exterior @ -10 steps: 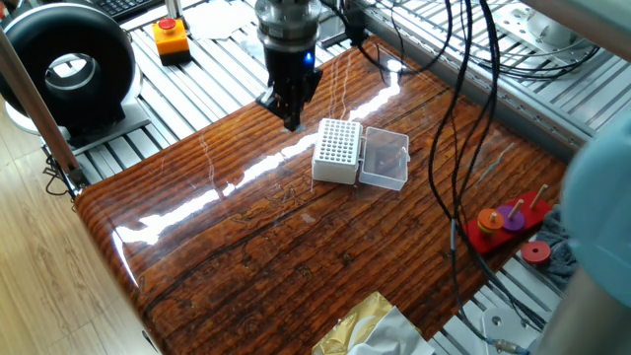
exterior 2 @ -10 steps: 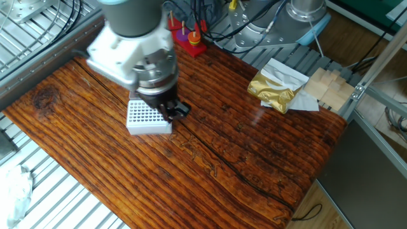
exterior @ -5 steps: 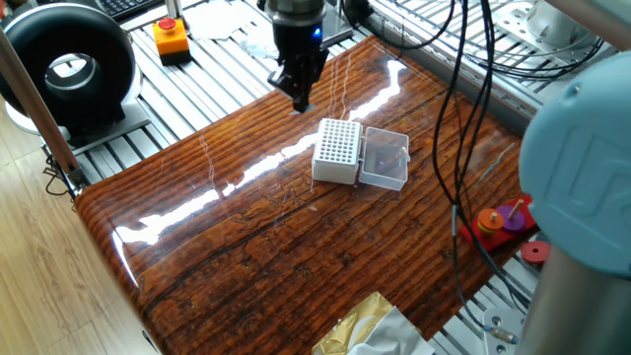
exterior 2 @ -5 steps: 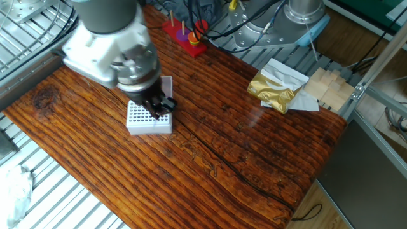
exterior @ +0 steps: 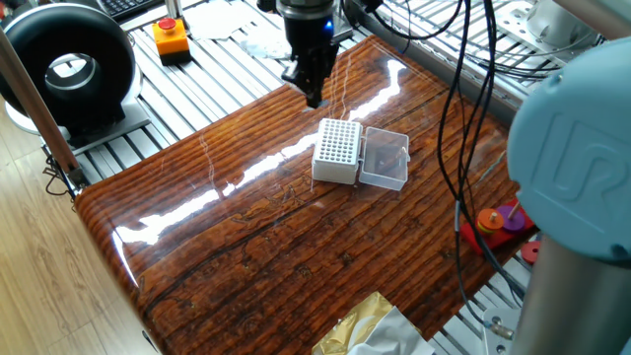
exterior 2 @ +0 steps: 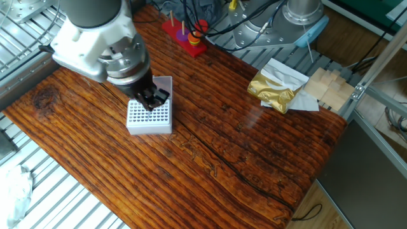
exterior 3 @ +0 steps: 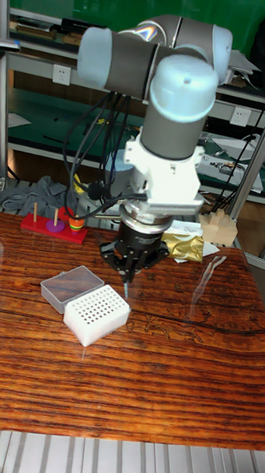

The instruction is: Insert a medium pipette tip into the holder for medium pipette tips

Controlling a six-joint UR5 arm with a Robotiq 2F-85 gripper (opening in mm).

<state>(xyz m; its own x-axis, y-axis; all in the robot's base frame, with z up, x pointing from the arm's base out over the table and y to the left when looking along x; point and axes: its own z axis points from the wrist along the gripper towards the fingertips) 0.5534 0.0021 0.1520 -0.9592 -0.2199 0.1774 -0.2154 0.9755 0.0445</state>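
1. Above the table, the pincer is held off the wood with its fingers pressed together on the medium pipette tip, which hangs down as a thin pale sliver in the tall fixed view.
2. From that view the tip's end is seen just above the holder's near right corner; whether it touches the block cannot be told.
3. The holder is set near the middle of the table, its grid of holes facing up and its clear lid laid open flat beside it, touching along the hinge.
4. Open wood is left on every side of the holder, with the widest bare stretch toward the near rounded corner of the table in one fixed view.
5. A crumpled gold foil wrapper is seen at one table edge, well apart from the holder.
6. A red peg toy with coloured rings is placed at the far edge, and dark cables hang over that side.
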